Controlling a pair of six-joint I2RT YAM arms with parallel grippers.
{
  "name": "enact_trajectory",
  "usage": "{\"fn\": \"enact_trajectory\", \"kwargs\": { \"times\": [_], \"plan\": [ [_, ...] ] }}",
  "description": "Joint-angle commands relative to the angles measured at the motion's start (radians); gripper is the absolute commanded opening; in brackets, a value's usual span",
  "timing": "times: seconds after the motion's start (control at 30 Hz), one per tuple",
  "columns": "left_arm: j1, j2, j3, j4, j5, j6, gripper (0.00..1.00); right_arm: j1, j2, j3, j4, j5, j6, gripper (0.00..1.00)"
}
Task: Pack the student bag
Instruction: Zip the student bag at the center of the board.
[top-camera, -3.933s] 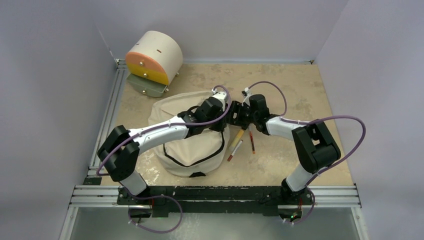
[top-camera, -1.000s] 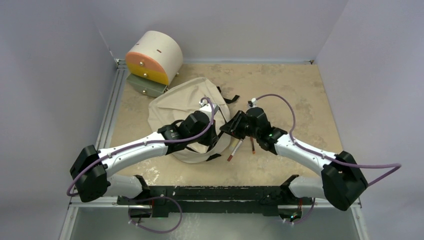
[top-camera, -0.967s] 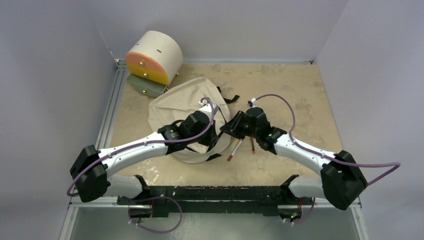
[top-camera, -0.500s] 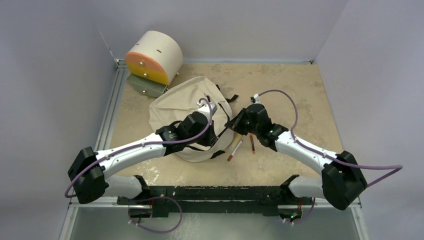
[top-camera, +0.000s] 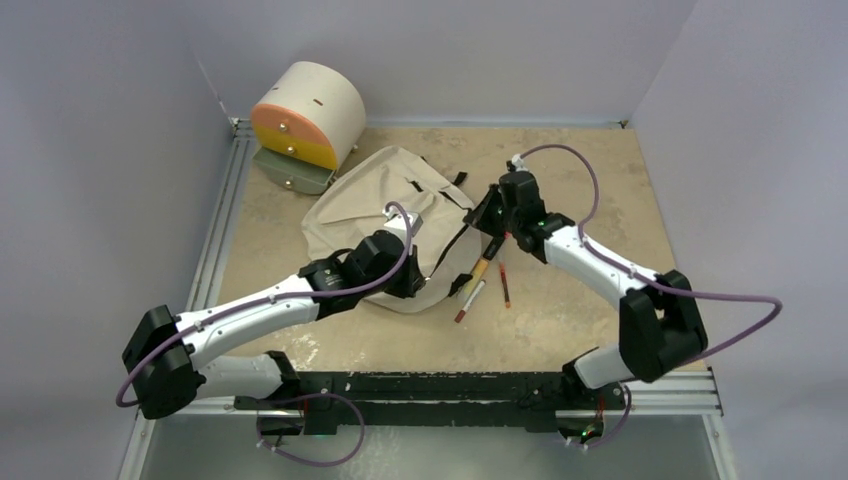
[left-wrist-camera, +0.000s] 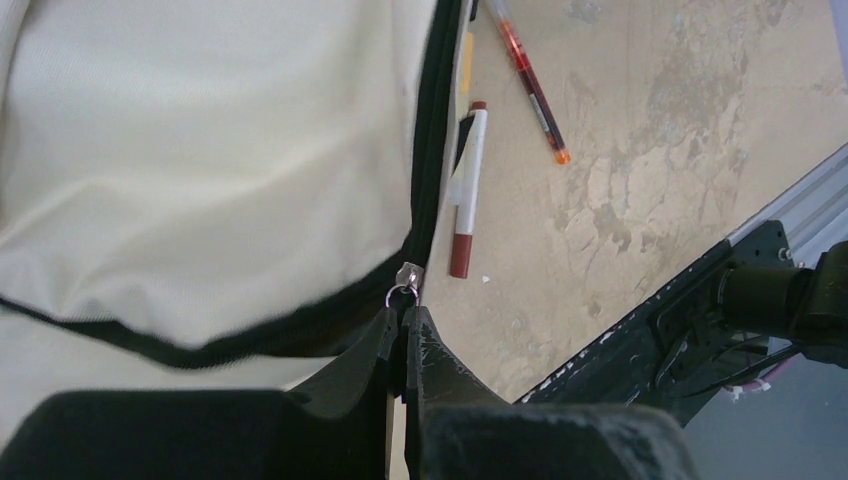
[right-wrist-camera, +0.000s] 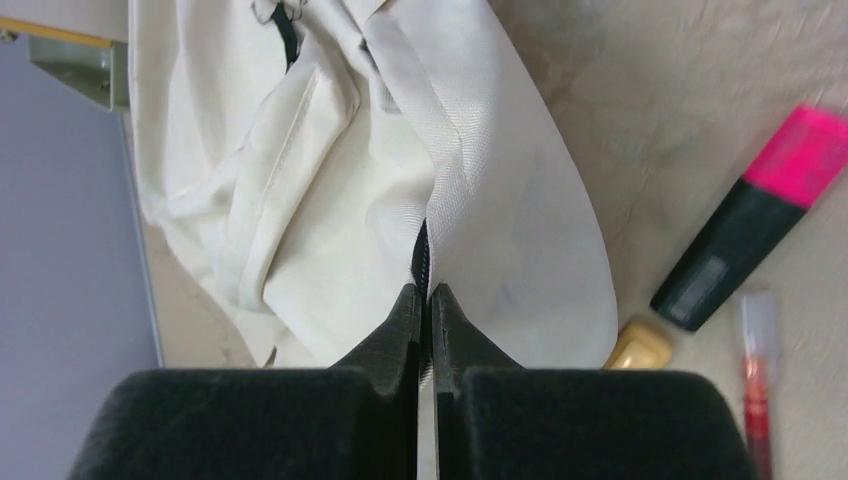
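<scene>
On the middle of the bench, my right fingers have just clenched on the zipper seam of the student bag while my left fingers keep its zipper pull pinched, so I judge the bag is now stretched for unzipping, before any packing.

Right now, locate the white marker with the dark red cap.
Top view: the white marker lies on the table just right of the beige fabric backpack, left of the thin red pen.
</scene>
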Motion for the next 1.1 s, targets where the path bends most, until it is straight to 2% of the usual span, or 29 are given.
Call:
{"fn": "enact_trajectory", "kwargs": {
  "times": [0.0,0.27,0.37,0.43,0.57,0.7,0.87,1.07],
  "plan": [
    [-0.005,-0.051,-0.019,-0.063,-0.012,-0.019,0.0,-0.057,0.095,0.177,0.03,0.074,-0.133,0.0],
    [-0.005,-0.085,-0.026,-0.088,-0.023,-0.027,0.0,-0.071,0.289,0.438,-0.001,0.111,-0.25,0.0],
    [-0.005,-0.091,-0.028,-0.092,-0.026,-0.029,0.0,-0.071,0.332,0.526,-0.062,0.102,-0.283,0.0],
    [-0.005,-0.091,-0.029,-0.092,-0.033,-0.024,0.0,-0.071,0.327,0.531,-0.085,0.062,-0.29,0.1],
    [-0.005,-0.069,-0.038,-0.066,-0.057,-0.012,0.0,-0.07,0.227,0.409,-0.046,0.022,-0.26,0.34],
    [-0.002,-0.012,-0.036,-0.006,-0.084,0.022,0.0,-0.064,0.089,0.215,-0.007,-0.069,-0.158,0.5],
    [0.027,0.069,0.002,0.053,-0.067,0.075,0.0,-0.018,-0.082,0.027,0.018,-0.092,-0.02,0.55],
    [0.05,0.094,0.018,0.081,-0.047,0.104,0.0,0.163,-0.196,-0.087,0.029,0.006,0.2,0.56]
  ]
}}
